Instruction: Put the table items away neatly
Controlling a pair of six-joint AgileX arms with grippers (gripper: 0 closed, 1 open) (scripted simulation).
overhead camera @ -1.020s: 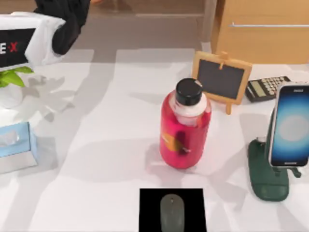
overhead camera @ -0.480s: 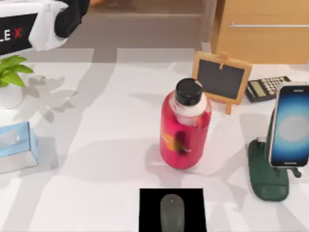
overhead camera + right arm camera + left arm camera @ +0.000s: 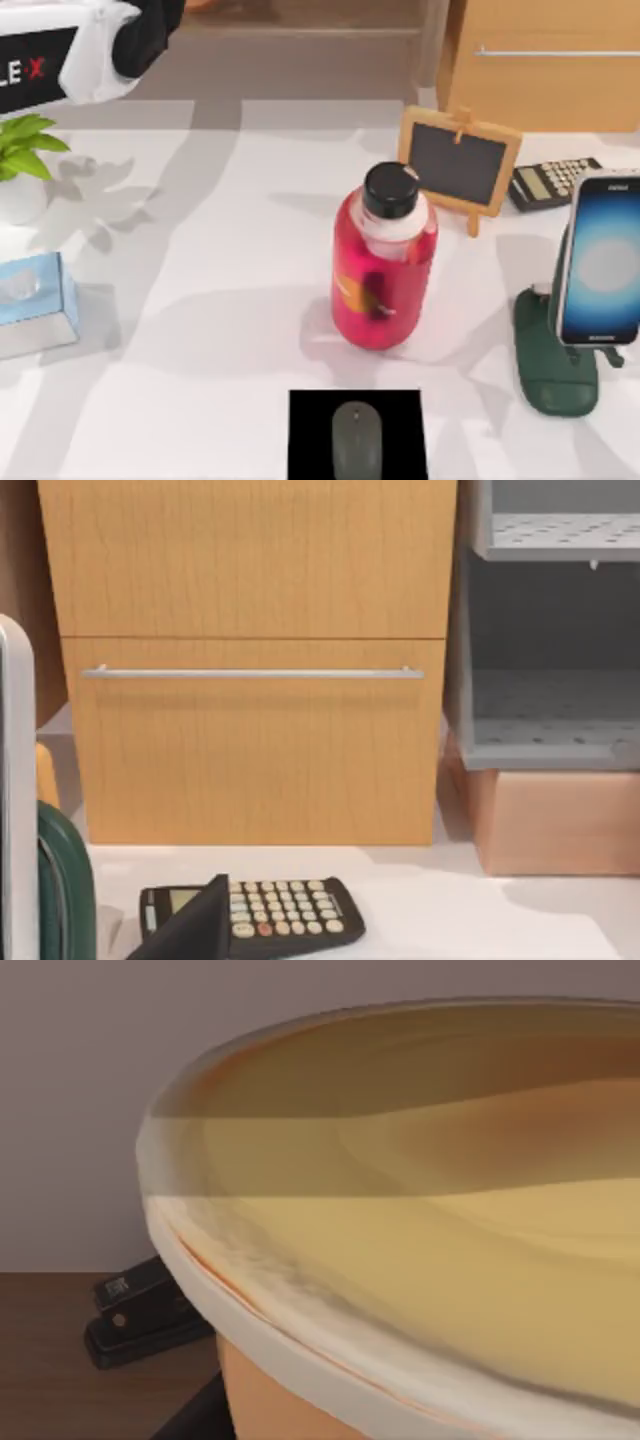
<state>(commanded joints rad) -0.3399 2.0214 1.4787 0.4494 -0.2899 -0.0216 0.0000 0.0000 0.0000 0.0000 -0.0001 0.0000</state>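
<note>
The orange cup [image 3: 420, 1260] with its yellowish rim sits right up against the left wrist camera. Past it, farther from the gripper, a small black clip-like device [image 3: 140, 1310] lies on a dark brown surface [image 3: 60, 1370]. From above, the left gripper [image 3: 150, 35] hangs at the far left corner, beyond the back edge of the table [image 3: 200, 300]; whether it is open or closed on anything cannot be told. The mouse [image 3: 357, 442] lies well away from that gripper, at the near edge of the table, centred on a black pad [image 3: 310, 420]. The phone [image 3: 603, 260] is farther still, across the table at its right side, propped upright on a dark green stand [image 3: 555, 370] with its screen glowing. Between the left gripper and both of these stands a red bottle [image 3: 383, 280] with a black cap, upright in the middle of the table, just behind the pad. A small chalkboard easel [image 3: 458, 165] stands behind the bottle, with a calculator [image 3: 550, 182] beside it near the phone. Closer to the left gripper, along the table's left side, are a potted plant [image 3: 22, 150] and a pale blue tissue box [image 3: 35, 305]. A wooden drawer cabinet [image 3: 540, 60] stands behind the table on the right; the right wrist view faces it across the calculator, with a grey shelf unit [image 3: 550, 660] next to it.
</note>
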